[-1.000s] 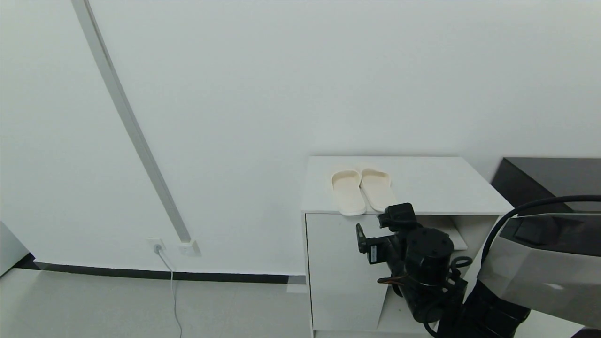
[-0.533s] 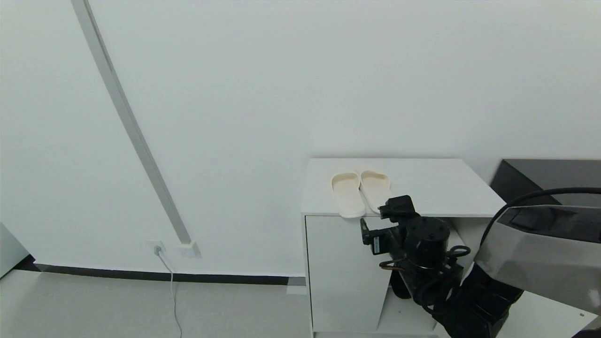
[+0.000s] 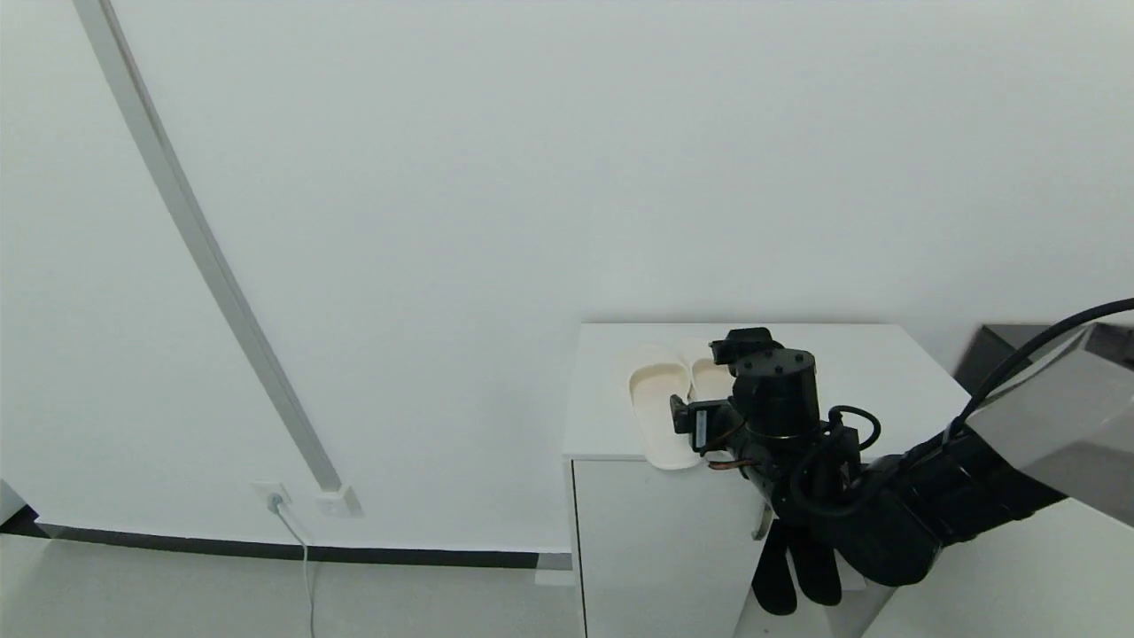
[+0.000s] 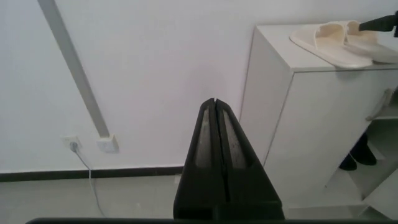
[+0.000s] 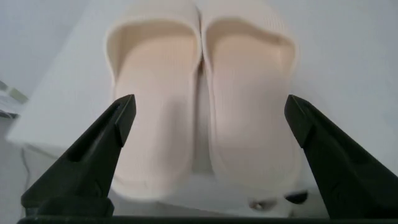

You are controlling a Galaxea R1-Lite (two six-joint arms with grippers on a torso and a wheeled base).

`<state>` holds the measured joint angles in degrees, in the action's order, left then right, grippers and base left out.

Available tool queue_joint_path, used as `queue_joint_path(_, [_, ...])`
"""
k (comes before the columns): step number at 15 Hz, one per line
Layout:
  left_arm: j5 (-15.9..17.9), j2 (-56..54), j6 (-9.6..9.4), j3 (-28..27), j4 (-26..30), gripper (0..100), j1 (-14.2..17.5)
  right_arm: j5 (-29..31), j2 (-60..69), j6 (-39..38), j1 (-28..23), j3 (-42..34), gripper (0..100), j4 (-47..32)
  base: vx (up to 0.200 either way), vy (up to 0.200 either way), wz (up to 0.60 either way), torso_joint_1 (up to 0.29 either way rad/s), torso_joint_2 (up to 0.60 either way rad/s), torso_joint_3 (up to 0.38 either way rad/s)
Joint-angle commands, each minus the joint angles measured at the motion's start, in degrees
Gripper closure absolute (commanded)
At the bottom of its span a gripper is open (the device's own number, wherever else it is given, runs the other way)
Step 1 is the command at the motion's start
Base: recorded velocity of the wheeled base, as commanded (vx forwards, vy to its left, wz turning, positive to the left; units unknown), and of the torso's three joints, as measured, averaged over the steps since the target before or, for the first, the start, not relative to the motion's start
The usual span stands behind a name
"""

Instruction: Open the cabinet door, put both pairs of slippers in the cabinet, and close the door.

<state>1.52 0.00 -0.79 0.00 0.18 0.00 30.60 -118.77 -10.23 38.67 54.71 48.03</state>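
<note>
1. Head view: we count one white cabinet (image 3: 656, 549) against the wall. Two cream slippers (image 3: 660, 399) lie side by side on its top, at the front edge. The right arm (image 3: 780, 408) hangs over the slipper nearer to it. Lower down, in the open part of the cabinet, sit two dark slippers (image 3: 773, 576). One socket (image 3: 270, 496) with one cable is on the wall.
2. Left wrist view: the left tool (image 4: 214, 106) has its two fingers pressed together on nothing, well apart from the cabinet's side. We see the cream pair on top and the dark pair on a low shelf.
3. Right wrist view: the right tool (image 5: 211, 106) is spread wide, with one finger on either side of the cream pair. We cannot tell whether it touches them.
</note>
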Motion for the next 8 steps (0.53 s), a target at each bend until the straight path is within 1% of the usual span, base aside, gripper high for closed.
queue_joint_path(1, [-0.03,0.09,0.0,0.0,-0.01,100,0.0,-0.1,1.61,-0.49,0.97,0.4,0,-0.83,0.2,0.0,0.0,0.007,0.0,0.002])
queue_joint_path(2, [-0.03,0.09,0.0,0.0,-0.01,100,0.0,-0.45,1.35,-1.2,1.59,0.31,0,-2.42,0.2,0.0,0.0,0.002,0.0,-0.007])
queue_joint_path(3, [-0.03,0.09,0.0,0.0,-0.01,100,0.0,-2.03,1.09,-1.46,1.59,0.31,0,-3.12,0.0,0.0,0.0,0.0,0.0,0.0])
queue_joint_path(8, [-0.03,0.0,0.09,0.0,-0.01,100,0.0,-4.14,-2.78,-1.81,1.23,0.48,0,-2.86,0.0,0.0,0.0,0.0,0.0,0.0])
